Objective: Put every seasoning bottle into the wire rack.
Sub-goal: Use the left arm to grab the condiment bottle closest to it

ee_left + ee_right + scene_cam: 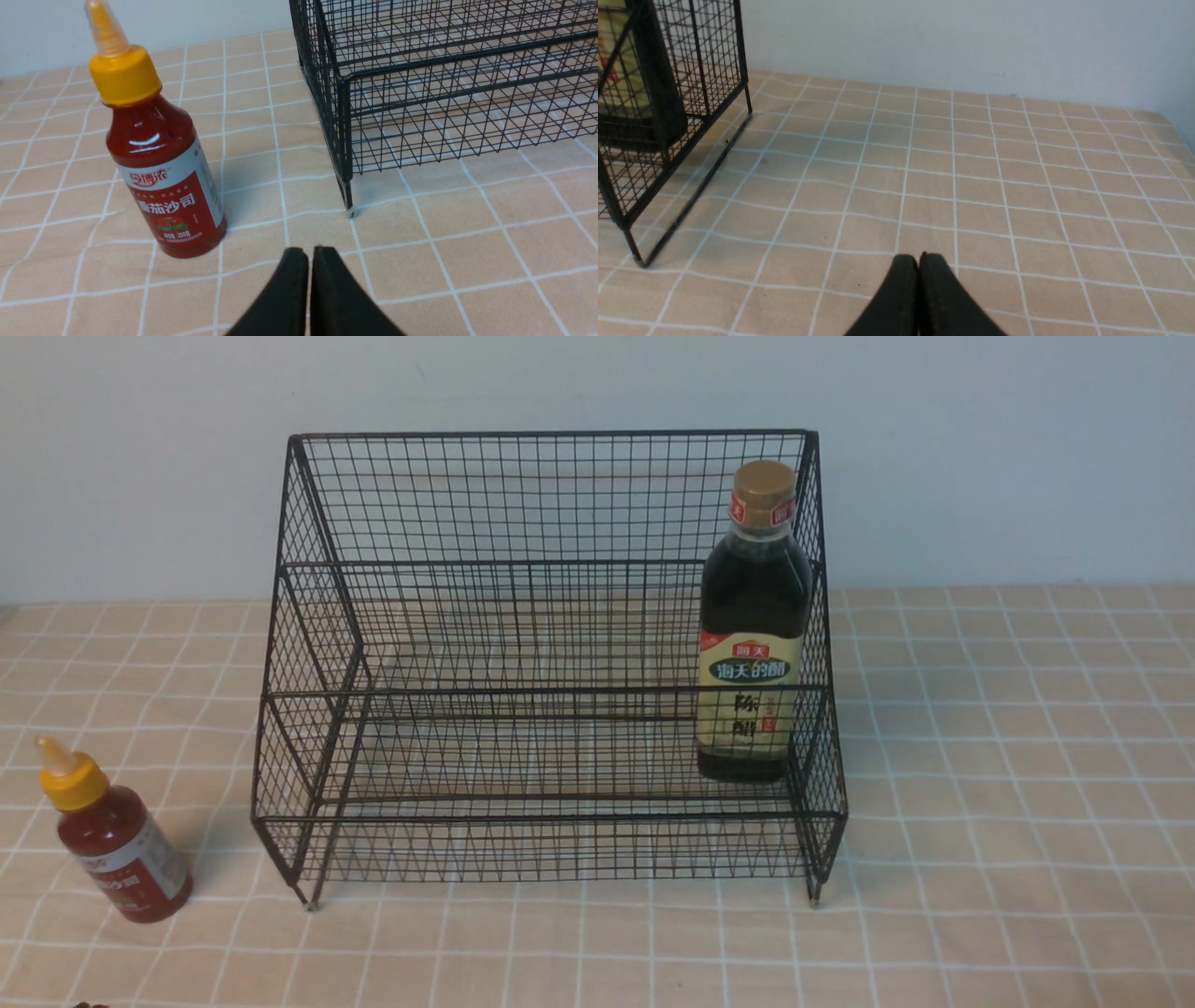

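Note:
The black wire rack (551,616) stands in the middle of the table. A tall dark vinegar bottle (754,625) with a gold cap stands upright inside it, at the right end of the middle tier. The small red sauce bottle (114,833) with a yellow nozzle cap stands on the cloth outside the rack, to its left. In the left wrist view this red sauce bottle (159,154) is just ahead of my left gripper (310,254), which is shut and empty. My right gripper (919,259) is shut and empty over bare cloth, to the right of the rack (668,107). Neither arm shows in the front view.
A beige checked tablecloth (1008,803) covers the table, with a plain pale wall (980,448) behind. The rack's front left foot (349,212) rests on the cloth near my left gripper.

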`<state>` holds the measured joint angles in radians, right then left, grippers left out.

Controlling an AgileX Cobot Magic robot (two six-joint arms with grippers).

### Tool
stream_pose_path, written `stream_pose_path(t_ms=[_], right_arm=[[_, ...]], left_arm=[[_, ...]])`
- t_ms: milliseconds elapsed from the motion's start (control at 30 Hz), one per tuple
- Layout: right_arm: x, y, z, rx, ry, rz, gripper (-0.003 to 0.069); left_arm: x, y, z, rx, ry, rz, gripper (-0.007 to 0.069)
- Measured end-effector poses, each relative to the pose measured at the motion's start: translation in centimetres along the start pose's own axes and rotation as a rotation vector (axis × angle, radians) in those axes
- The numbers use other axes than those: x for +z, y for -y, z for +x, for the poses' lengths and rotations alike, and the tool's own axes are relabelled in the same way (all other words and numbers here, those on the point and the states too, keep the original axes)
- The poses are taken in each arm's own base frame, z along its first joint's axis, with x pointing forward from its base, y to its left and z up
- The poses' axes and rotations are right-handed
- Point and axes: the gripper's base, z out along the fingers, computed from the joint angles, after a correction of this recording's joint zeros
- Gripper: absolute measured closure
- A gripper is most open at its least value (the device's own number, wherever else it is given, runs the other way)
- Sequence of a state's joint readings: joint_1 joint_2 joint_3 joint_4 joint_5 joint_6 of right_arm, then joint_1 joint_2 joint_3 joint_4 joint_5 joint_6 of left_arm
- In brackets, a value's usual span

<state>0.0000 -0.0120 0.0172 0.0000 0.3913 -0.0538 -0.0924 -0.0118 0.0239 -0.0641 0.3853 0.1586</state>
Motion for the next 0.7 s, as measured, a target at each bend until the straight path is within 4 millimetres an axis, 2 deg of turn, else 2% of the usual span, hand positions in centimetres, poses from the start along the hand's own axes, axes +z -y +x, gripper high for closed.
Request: stream_pose_path(t_ms=[700], right_arm=[[0.00, 0.00, -0.02, 0.012, 0.002, 0.000, 0.0668]], left_arm=[[0.00, 0.00, 0.00, 0.000, 0.000, 0.000, 0.0631]])
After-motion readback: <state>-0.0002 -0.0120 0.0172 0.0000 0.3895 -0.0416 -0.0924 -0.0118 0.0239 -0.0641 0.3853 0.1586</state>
